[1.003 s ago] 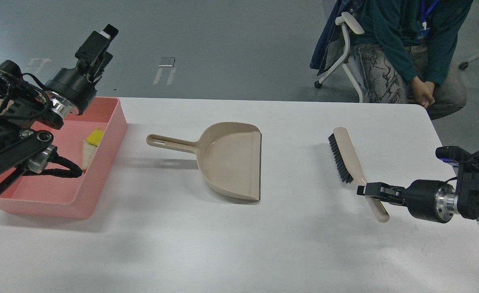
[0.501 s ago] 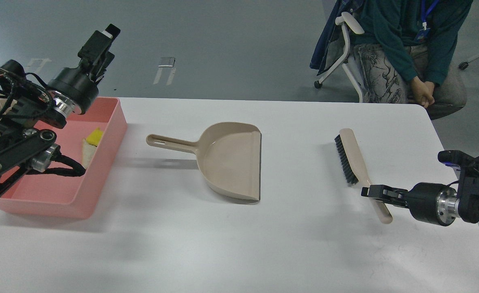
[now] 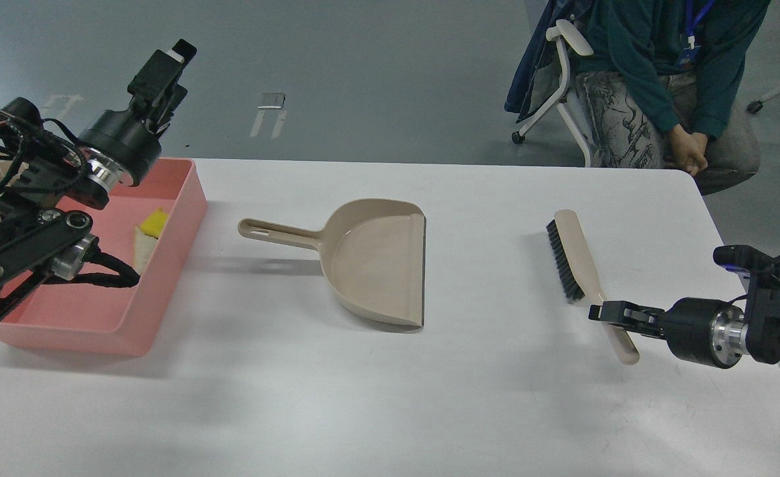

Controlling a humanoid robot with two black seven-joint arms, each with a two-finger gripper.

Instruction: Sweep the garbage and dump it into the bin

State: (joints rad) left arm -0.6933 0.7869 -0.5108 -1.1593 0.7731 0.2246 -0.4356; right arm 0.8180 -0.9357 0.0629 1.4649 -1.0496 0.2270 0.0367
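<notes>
While both garbage pieces lie in the bin, the tools idle.
Right of the dustpan, the right tool grasps the brush handle; jerking could drop it. Left, garbage sits inside the bin; left tool: open and empty.

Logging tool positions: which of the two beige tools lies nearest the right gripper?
The brush: its handle end sits right at the right gripper, while the dustpan lies apart at mid-table.
</notes>
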